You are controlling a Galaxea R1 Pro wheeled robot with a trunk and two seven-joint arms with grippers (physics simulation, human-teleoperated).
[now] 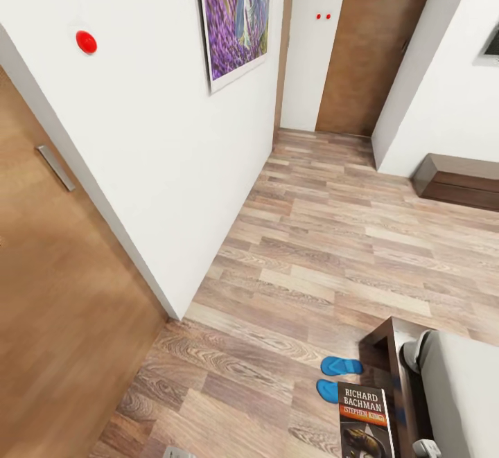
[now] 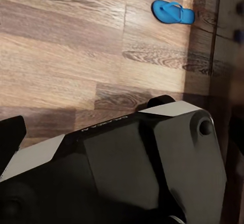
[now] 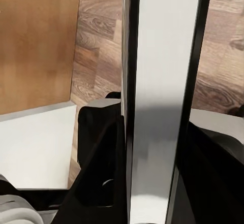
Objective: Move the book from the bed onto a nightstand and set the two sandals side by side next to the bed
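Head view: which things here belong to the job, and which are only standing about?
Job:
book, upright in the right gripper
two sandals on the floor
bed
nightstand

Not the job:
lavender picture
red wall button
doors

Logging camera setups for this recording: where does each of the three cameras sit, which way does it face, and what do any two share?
Head view: on the robot's head, angled down over the wood floor, white wall, lavender picture, both sandals and the upright book; bed corner at right.
Left wrist view: on the left arm, facing down at the floor and sandals; the robot's dark body below.
Right wrist view: on the right arm, looking along the right hand, shut on the book's edge.
Shared: head and left wrist views both show the sandals.
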